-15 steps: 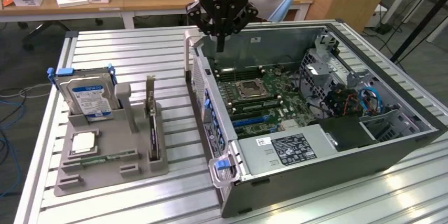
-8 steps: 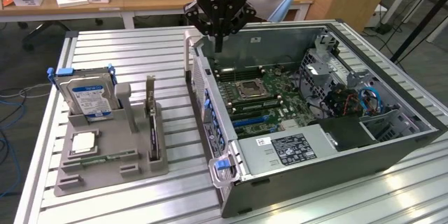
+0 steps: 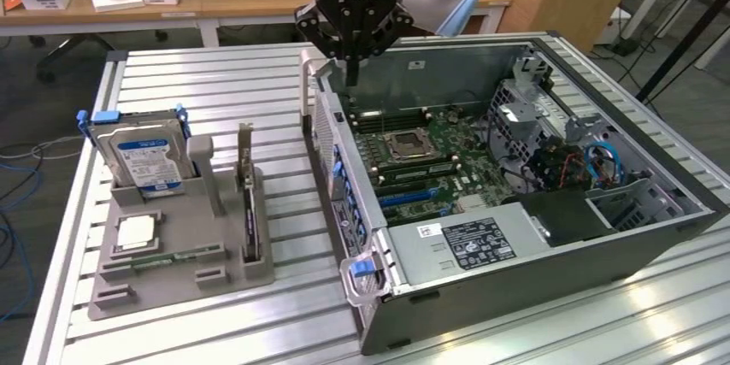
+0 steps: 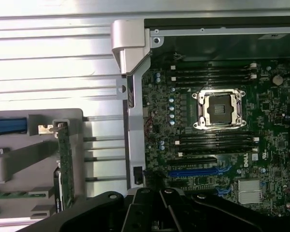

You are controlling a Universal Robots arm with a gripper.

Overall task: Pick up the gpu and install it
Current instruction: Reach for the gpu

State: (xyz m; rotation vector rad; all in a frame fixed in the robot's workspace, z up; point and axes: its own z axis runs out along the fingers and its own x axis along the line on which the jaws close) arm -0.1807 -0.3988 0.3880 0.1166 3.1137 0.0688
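The gpu (image 3: pixel 248 204) stands on edge in a slot of the grey holder (image 3: pixel 183 275) on the exterior view's left, dark face and silver bracket end up. From the wrist view it appears edge-on as the gpu (image 4: pixel 64 162) beside the case wall. My gripper (image 3: pixel 351 70) hangs over the far left corner of the open computer case (image 3: pixel 479 297), well apart from the gpu. Its fingers are shut, meeting in a point with nothing between them. The gripper's dark body (image 4: pixel 162 208) sits over the motherboard (image 4: pixel 212 145) edge, near the memory slots (image 4: pixel 198 171).
The holder also carries a silver hard drive (image 3: pixel 143 156) with a blue-white label, a processor chip (image 3: pixel 137 232) and a green memory stick (image 3: pixel 171 256). The case's silver rear wall (image 4: pixel 133 121) stands between holder and motherboard. A desk (image 3: pixel 171 2) lies behind the slatted table (image 3: pixel 205 74).
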